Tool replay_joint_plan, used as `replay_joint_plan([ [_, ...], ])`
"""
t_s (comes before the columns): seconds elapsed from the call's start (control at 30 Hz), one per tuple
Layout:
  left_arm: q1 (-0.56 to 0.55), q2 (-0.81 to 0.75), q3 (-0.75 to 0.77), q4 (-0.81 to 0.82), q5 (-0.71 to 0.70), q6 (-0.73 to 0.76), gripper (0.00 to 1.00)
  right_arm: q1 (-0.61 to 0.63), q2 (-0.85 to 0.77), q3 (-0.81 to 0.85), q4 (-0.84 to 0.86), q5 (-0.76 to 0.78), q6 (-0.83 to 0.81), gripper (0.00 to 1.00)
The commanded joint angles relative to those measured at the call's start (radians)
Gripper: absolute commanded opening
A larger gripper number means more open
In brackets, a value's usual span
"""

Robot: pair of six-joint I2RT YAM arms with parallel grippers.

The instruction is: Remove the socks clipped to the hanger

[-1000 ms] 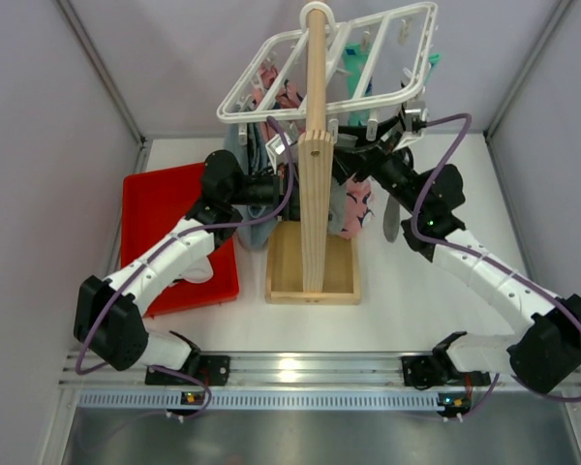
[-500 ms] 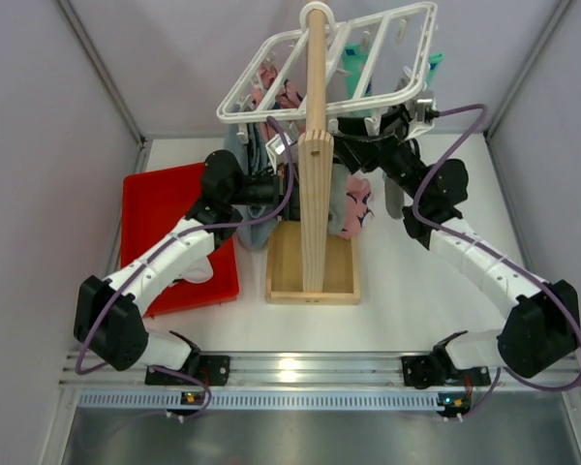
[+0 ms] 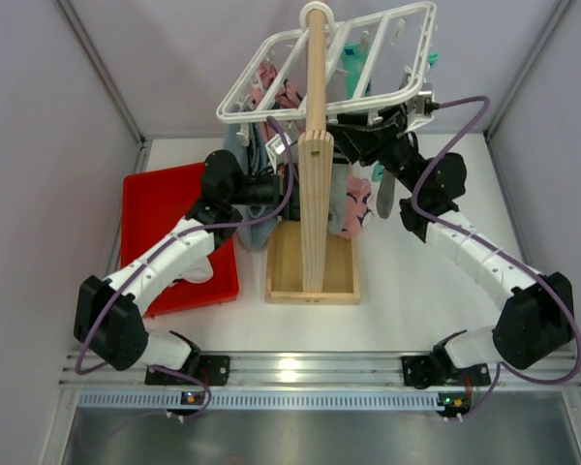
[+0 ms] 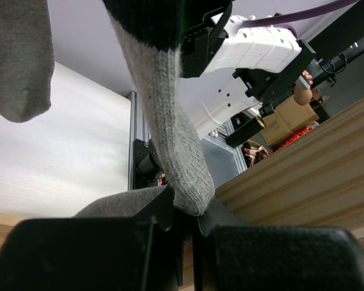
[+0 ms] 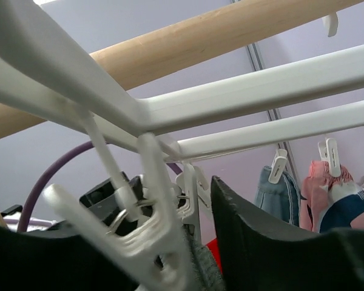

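Item, left claw [image 4: 185, 212]: clenched on the toe of a grey sock [image 4: 170, 121] with a black band, which hangs from above beside the wooden post [image 3: 317, 116]. Item, right claw [image 5: 170, 254]: raised under the white hanger [image 5: 261, 85], jaws apart either side of a dangling clip [image 5: 148, 236]; whether they press it I cannot tell. Item, hanger: tilted atop the post over the surface [image 3: 416, 310], more socks and cloths clipped below, red tray [image 3: 160, 208] to the left.

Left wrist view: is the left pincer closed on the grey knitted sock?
Yes, the grey knitted sock hangs down with its tip pinched in the shut black left pincer.
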Motion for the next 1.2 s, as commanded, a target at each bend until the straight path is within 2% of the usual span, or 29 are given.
replay_joint_plan([
  [0.0, -0.016, -0.031, 0.021, 0.052, 0.066, -0.004, 0.00, -0.005, 0.008, 0.043, 0.069, -0.008, 0.010, 0.43],
  [0.03, -0.018, -0.029, 0.020, 0.050, 0.067, -0.004, 0.00, -0.006, 0.009, 0.041, 0.071, -0.011, 0.011, 0.39],
  [0.13, -0.016, -0.031, 0.017, 0.052, 0.069, -0.004, 0.00, -0.005, 0.008, 0.040, 0.068, -0.012, 0.010, 0.15],
  [0.17, -0.016, -0.031, 0.014, 0.052, 0.069, -0.004, 0.00, -0.005, 0.004, 0.040, 0.066, -0.012, 0.008, 0.00],
  [0.3, -0.015, -0.026, -0.009, 0.053, 0.069, -0.002, 0.00, -0.005, -0.031, 0.022, 0.057, 0.014, -0.004, 0.00],
  [0.57, -0.012, -0.040, -0.115, 0.055, 0.073, 0.028, 0.01, -0.010, -0.085, 0.015, -0.105, 0.072, -0.058, 0.00],
  [0.67, 0.002, -0.092, -0.156, 0.055, 0.047, 0.073, 0.04, -0.008, -0.088, 0.018, -0.133, 0.087, -0.068, 0.00],
  [0.9, 0.024, -0.196, -0.210, 0.052, -0.008, 0.119, 0.01, -0.010, -0.089, 0.023, -0.172, 0.093, -0.079, 0.00],
  [1.0, 0.025, -0.267, -0.236, -0.057, -0.078, 0.237, 0.04, -0.010, -0.092, 0.022, -0.195, 0.095, -0.093, 0.00],
  [1.03, 0.025, -0.305, -0.238, -0.200, -0.117, 0.287, 0.04, -0.010, -0.095, 0.022, -0.210, 0.098, -0.094, 0.00],
  [1.07, 0.025, -0.327, -0.238, -0.259, -0.156, 0.385, 0.04, -0.010, -0.095, 0.020, -0.219, 0.101, -0.097, 0.01],
  [1.17, 0.027, -0.423, -0.270, -0.424, -0.374, 0.499, 0.00, -0.010, -0.095, 0.023, -0.259, 0.109, -0.113, 0.05],
])
